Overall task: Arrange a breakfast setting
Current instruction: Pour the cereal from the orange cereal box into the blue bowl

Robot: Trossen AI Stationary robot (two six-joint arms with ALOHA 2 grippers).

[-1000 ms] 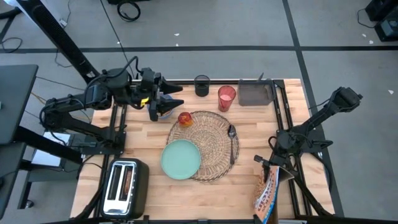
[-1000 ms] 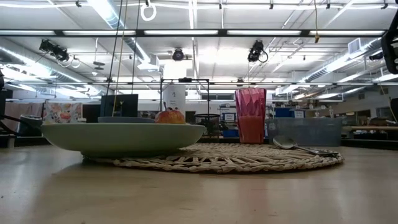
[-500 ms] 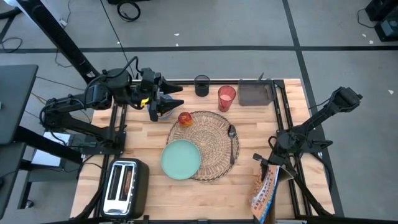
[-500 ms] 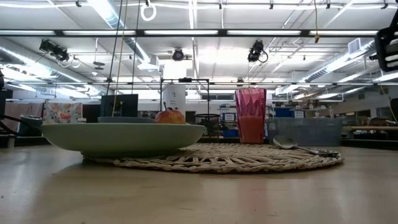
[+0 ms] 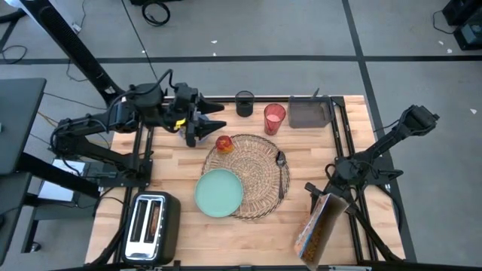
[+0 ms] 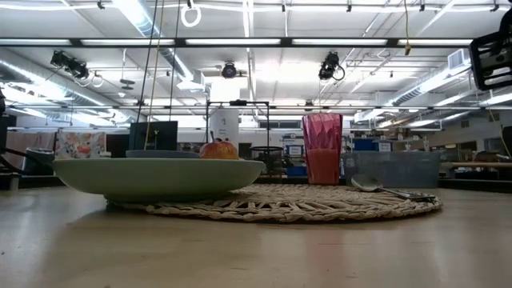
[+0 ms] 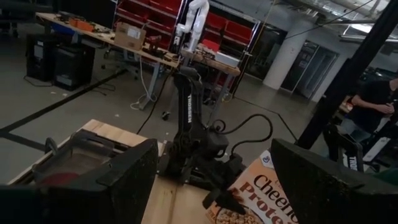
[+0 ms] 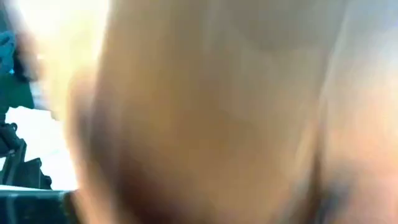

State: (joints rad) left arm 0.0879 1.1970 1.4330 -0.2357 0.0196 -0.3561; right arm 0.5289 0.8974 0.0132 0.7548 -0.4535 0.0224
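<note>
The round wicker placemat (image 5: 252,177) lies mid-table. The teal plate (image 5: 219,192) sits on its near left part, the red apple (image 5: 223,143) on its far left edge, and the dark spoon (image 5: 281,173) along its right side. The red cup (image 5: 274,118) stands behind the mat. A thin rim of the blue bowl (image 6: 156,154) shows behind the plate. My left gripper (image 5: 215,123) hovers open above the far left, beside the apple. The orange cereal box (image 5: 318,229) leans at the near right, its upper end at my right gripper (image 5: 320,194). I cannot tell whether they touch.
A silver toaster (image 5: 151,226) stands at the near left corner. A grey tray (image 5: 309,114) and a black cup (image 5: 245,103) sit along the far edge. A person (image 7: 373,106) stands in the room beyond the table.
The cereal box has tipped and turned about at my right gripper. It shows a broader face from above, and its lower end has swung toward the table's left. My right wrist has turned a little in place.
</note>
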